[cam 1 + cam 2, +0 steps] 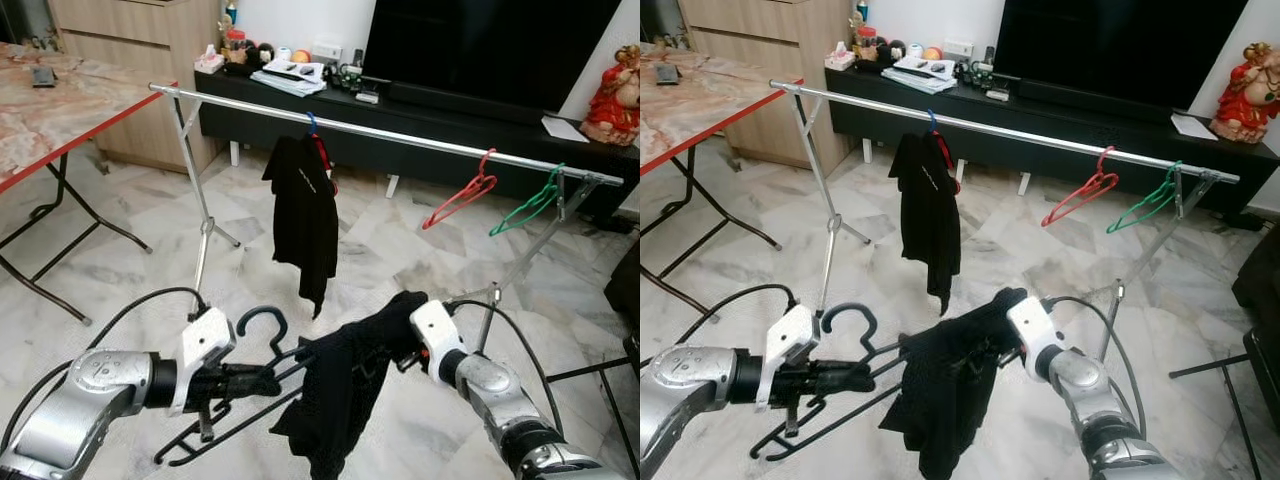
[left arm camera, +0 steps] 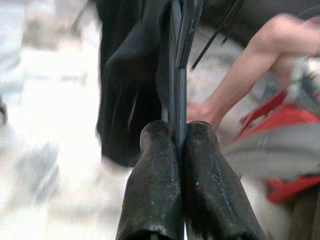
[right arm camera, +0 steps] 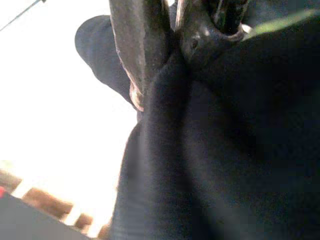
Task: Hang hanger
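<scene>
A black hanger (image 1: 262,322) is held low in front of me, hook upward, with its bottom bar (image 1: 225,432) just below. My left gripper (image 1: 262,381) is shut on the hanger by its neck; in the left wrist view the fingers (image 2: 155,185) pinch its thin bar (image 2: 177,95). A black garment (image 1: 340,405) drapes over the hanger's right end. My right gripper (image 1: 402,338) is shut on that cloth, its fingers (image 3: 135,50) buried in the fabric (image 3: 225,150). The silver rack rail (image 1: 400,133) runs across beyond, higher than both grippers.
On the rail hang a black shirt (image 1: 305,215), a red hanger (image 1: 460,195) and a green hanger (image 1: 530,205). A folding table (image 1: 60,110) stands at the left, and a TV cabinet (image 1: 420,150) behind the rack. What looks like a person's bare leg (image 2: 250,65) appears in the left wrist view.
</scene>
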